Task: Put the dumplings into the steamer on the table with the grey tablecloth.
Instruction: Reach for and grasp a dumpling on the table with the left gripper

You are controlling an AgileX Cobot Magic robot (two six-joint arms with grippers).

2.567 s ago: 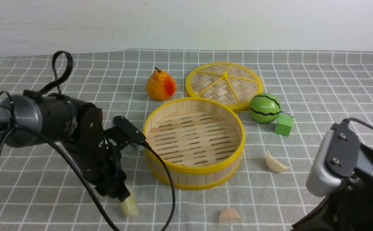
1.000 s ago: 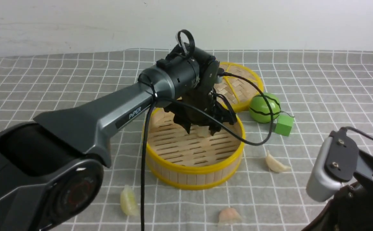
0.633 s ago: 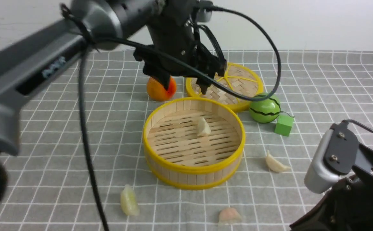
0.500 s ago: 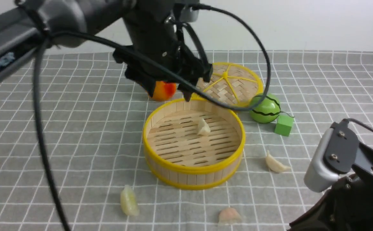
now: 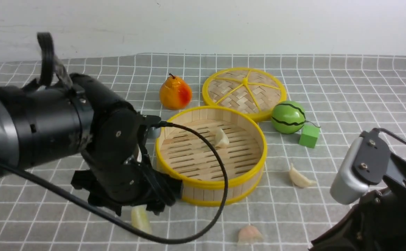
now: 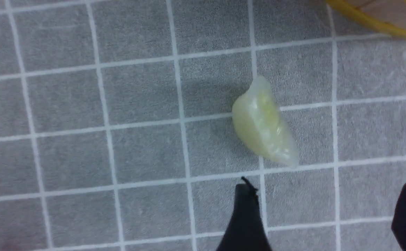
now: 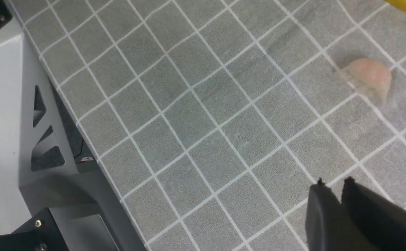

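Note:
The bamboo steamer (image 5: 210, 184) stands mid-table on the grey tablecloth (image 5: 346, 97), with one off-white dumpling (image 5: 221, 138) on its slatted floor. A yellow-green dumpling (image 5: 141, 219) lies on the cloth at the steamer's front left. My left gripper (image 5: 137, 212) hangs low over it, open and empty. In the left wrist view the dumpling (image 6: 264, 127) lies just ahead of the open gripper (image 6: 326, 195). A pink dumpling (image 5: 249, 234) lies in front of the steamer and another off-white dumpling (image 5: 300, 178) to its right. My right gripper (image 7: 333, 183) is shut and empty, short of the pink dumpling (image 7: 367, 78).
A pear (image 5: 175, 93), the flat woven lid (image 5: 244, 90), a green melon ball (image 5: 288, 117) and a green cube (image 5: 308, 136) sit behind and right of the steamer. The right arm (image 5: 374, 195) fills the front right corner. The table's front edge and robot frame (image 7: 21, 139) show in the right wrist view.
My left gripper dropped an off-white dumpling into the steamer, lifted, and swung back down to the front left over the yellow-green dumpling. The right arm barely moved.

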